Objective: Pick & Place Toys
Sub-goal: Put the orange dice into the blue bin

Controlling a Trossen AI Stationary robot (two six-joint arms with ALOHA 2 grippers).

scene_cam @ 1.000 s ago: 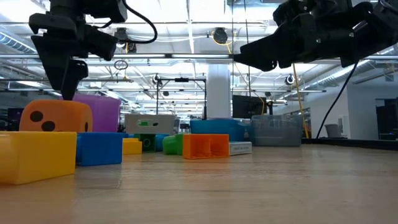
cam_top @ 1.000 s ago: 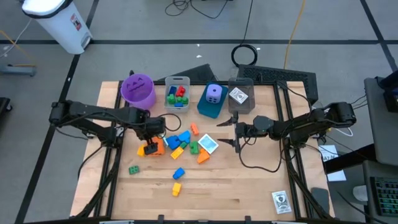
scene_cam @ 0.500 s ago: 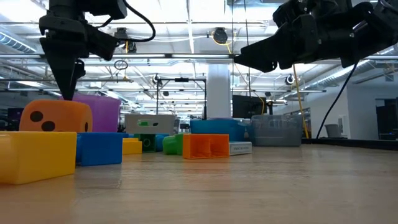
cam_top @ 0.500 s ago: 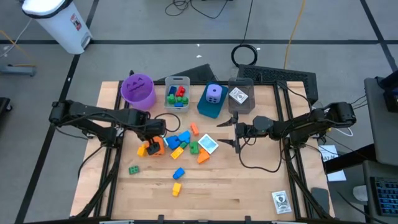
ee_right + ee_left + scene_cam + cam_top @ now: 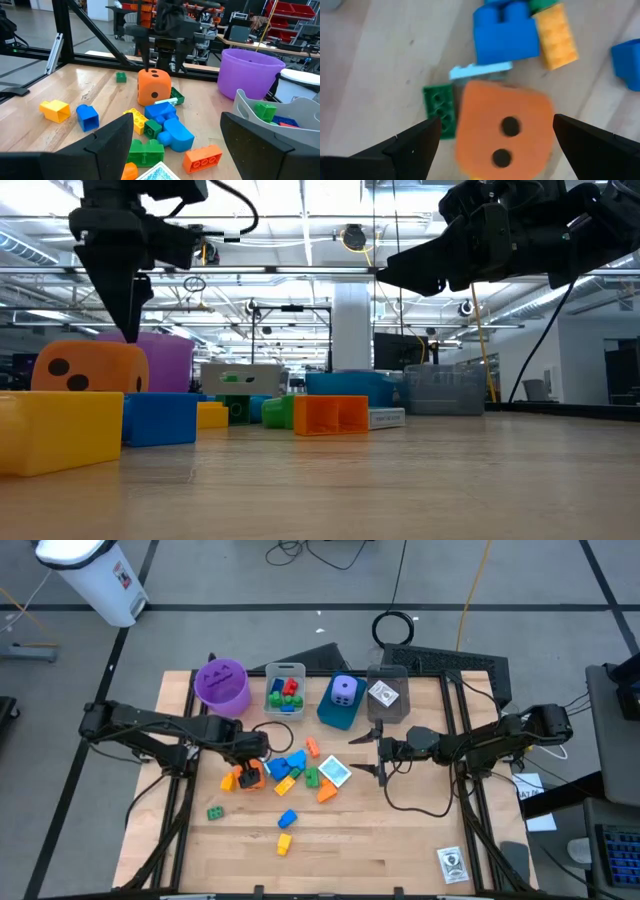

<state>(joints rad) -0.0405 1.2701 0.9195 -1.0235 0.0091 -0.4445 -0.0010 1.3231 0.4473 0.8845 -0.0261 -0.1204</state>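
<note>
Orange, with dark dots, the die (image 5: 250,776) sits on the tabletop (image 5: 400,840) left of centre in the high view, at the left edge of a cluster of blue, yellow, green and orange bricks (image 5: 295,768). The left end effector (image 5: 492,140) hangs directly over the die with its fingers spread wide, one on each side, not touching it. A small green brick (image 5: 440,109) lies just beside the die. Right of centre in that view, the right end effector (image 5: 379,753) hovers with fingers spread, gripping nothing, well apart from the bricks.
</note>
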